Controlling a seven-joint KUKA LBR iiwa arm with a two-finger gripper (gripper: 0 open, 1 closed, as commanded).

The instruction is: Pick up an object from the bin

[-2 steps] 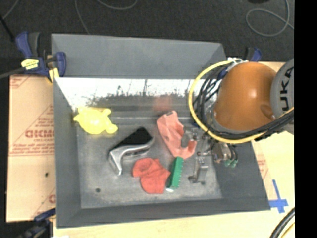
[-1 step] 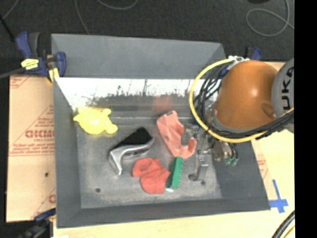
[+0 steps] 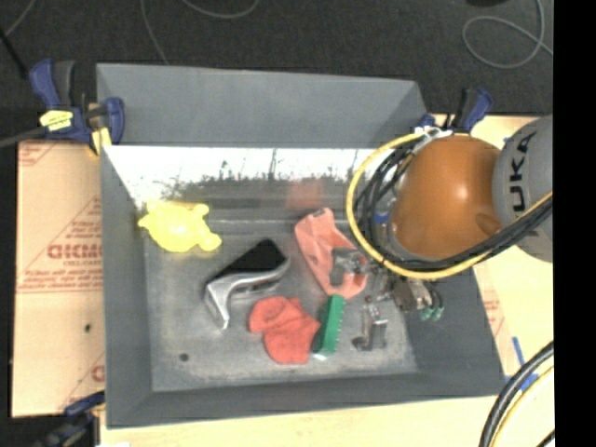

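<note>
1. Camera view: gripper (image 3: 371, 329) sits at the bin's (image 3: 168, 296) 4 o'clock; whether it is apart or together, I cannot tell.
2. Nearest thing, at its 10 o'clock: pink soft thing; next, green bar (image 3: 329, 326), beside red cloth (image 3: 282, 329).
3. The bar is probably light and stiff; pinch it across its narrow middle.

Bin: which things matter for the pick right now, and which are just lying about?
In play:
- gripper, over the right side of the bin
- green stick and pink soft thing, nearest it, likeliest candidates

Lying about:
- yellow toy, far left
- black-and-silver thing, centre
- red soft thing
</note>
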